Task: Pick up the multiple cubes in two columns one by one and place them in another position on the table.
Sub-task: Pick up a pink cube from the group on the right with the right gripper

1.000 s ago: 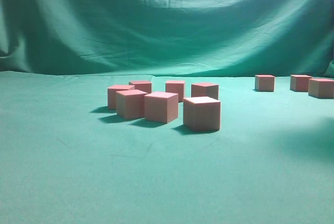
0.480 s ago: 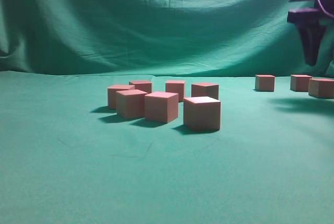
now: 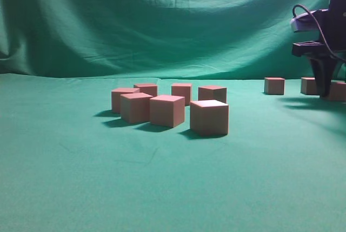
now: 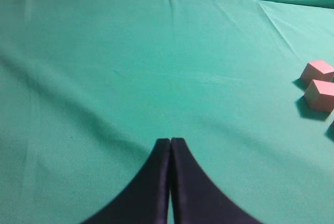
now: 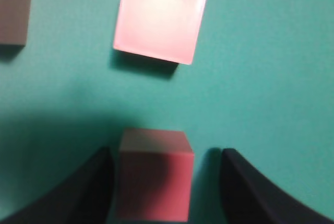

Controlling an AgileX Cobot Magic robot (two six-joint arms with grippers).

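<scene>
Straddling a small matte pinkish-red cube (image 5: 153,179), my right gripper (image 5: 164,182) stands open, gripping nothing; the left finger (image 5: 78,192) crowds it and could nudge it askew. My left gripper (image 4: 170,182) is closed, empty.

— Premises type?
— A staged robot test bench, not a home or shop. The table (image 3: 162,189) is covered in green cloth, a draped green backdrop (image 3: 162,21) closes the rear, and plain identical cubes (image 3: 167,110) sit in rows.

Seven cubes (image 3: 208,117) cluster mid-table (image 3: 162,189) (two rough rows); three more (image 3: 274,85) sit behind, far right
</scene>
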